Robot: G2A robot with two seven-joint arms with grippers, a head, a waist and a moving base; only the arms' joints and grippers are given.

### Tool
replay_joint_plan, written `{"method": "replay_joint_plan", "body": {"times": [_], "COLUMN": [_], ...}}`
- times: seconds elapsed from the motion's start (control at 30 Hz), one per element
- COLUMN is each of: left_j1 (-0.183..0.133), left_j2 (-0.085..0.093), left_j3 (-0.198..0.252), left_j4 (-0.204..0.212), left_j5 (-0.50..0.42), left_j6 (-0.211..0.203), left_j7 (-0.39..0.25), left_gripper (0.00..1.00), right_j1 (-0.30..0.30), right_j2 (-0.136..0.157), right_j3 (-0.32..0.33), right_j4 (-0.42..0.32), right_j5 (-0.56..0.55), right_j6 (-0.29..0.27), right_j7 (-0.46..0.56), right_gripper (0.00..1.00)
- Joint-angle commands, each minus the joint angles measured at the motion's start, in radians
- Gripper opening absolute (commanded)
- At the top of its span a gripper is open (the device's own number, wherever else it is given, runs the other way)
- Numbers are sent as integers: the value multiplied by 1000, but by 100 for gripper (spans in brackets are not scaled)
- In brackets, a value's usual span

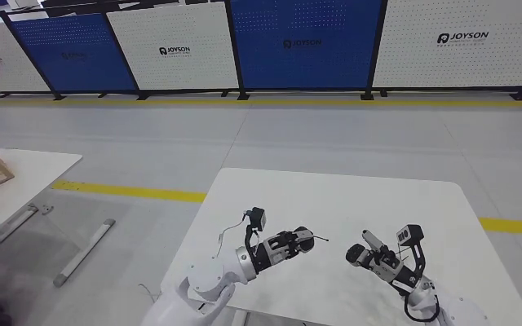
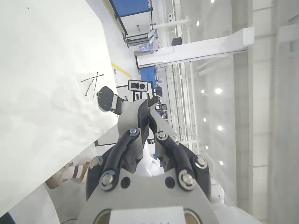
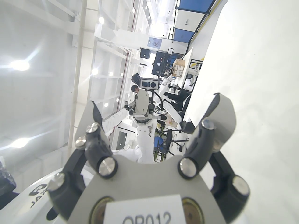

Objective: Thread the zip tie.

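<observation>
Clearly, left hand (image 2: 146, 108) pinched shut — apparently on a zip tie (image 1: 321, 239) — right hand (image 3: 155, 99) spread wide.

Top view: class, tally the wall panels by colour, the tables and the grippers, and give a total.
Blue panels: 2
White panels: 3, one cut off at the left edge
Tables: 2
Grippers: 2
Total: 9

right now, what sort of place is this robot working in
Probably an industrial hall or robot test floor: blue and white pegboard partitions fence the area, a yellow line runs across the grey floor, and the left wrist view shows high ceiling lights.
</observation>
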Motion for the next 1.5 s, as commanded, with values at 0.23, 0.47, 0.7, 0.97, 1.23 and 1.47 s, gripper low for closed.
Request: {"method": "replay_joint_plan", "body": {"times": [0.23,0.47,0.7,0.97,1.23,1.47], "left_j1": [-7,-27,-26,12,123,172], "left_j2": [1,4,4,4,15,21], "left_j3": [10,59,55,-12,-146,-193], "left_j4": [14,70,77,5,-161,-226], "left_j5": [66,253,206,25,-175,-176], "left_j6": [8,76,68,-72,-186,-183], "left_j7": [36,83,59,78,39,14], "left_gripper": [0,0,0,0,0,0], "right_j1": [0,0,0,0,0,0], "right_j2": [0,0,0,0,0,0], "right_j3": [0,0,0,0,0,0], "right_j4": [0,0,0,0,0,0], "right_j5": [0,0,0,0,0,0], "right_j6": [0,0,0,0,0,0], "right_j7": [0,0,0,0,0,0], "right_gripper": [100,100,100,100,100,100]}}
